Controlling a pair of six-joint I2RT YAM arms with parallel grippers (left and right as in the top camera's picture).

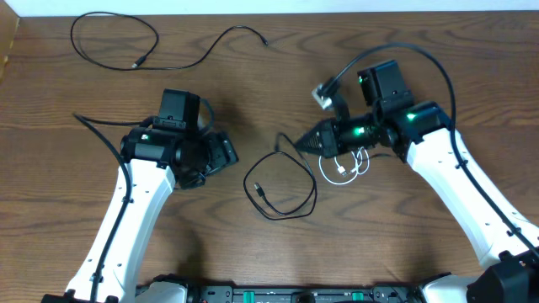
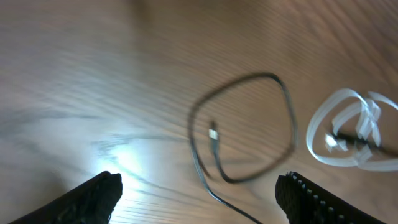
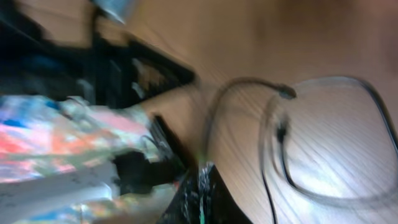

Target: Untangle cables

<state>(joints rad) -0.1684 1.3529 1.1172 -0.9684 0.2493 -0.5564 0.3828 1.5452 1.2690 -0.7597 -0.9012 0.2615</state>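
My left pincer (image 1: 227, 154): stood wide open and held nothing, above the brown wooden table (image 1: 253, 93).
My right pincer (image 1: 293, 143): was closed, at the end of the thin black looped cable (image 1: 315, 187); whether it gripped the cable, I could not tell.
Thin white coiled cable (image 1: 341, 171): lay just beside that loop.
Second thin black cable (image 1: 114, 69): lay well apart, near the far edge.

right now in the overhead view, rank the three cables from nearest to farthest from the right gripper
1. looped black cable, centre, its strand at the right gripper tip
2. white cable, just behind the tip, right side
3. long black cable, far left corner
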